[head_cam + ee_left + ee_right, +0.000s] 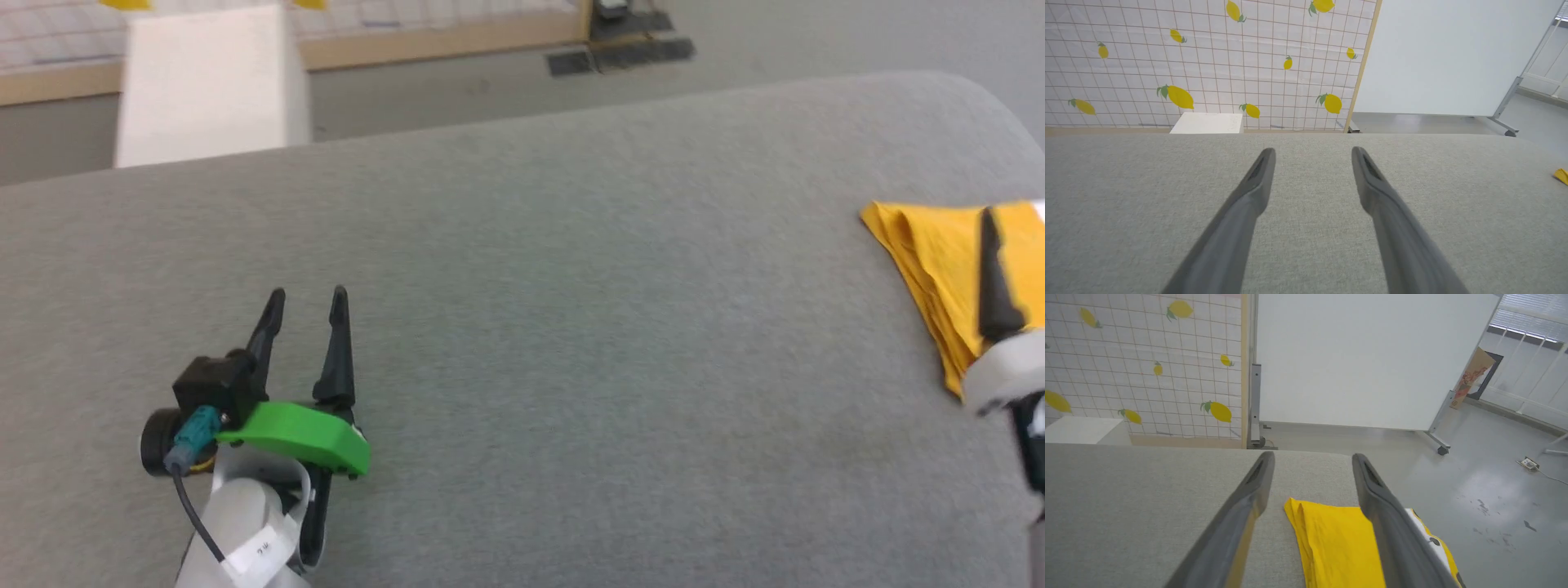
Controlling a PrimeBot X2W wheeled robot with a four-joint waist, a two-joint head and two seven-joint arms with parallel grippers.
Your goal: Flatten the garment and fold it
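Two grippers, and both have their fingers spread with nothing pinched. Your left gripper (309, 292) hovers over the bare grey woven-fabric padded surface (571, 327), well apart from the work. The bright yellow soft cloth garment (1331, 543) lies at that surface's right edge under your right gripper (1312, 456). It is neatly folded in layers, plain side up, with a sliver of white print showing. Flattening and folding look finished to me. Next, draw the grippers back and leave the cloth at the right edge.
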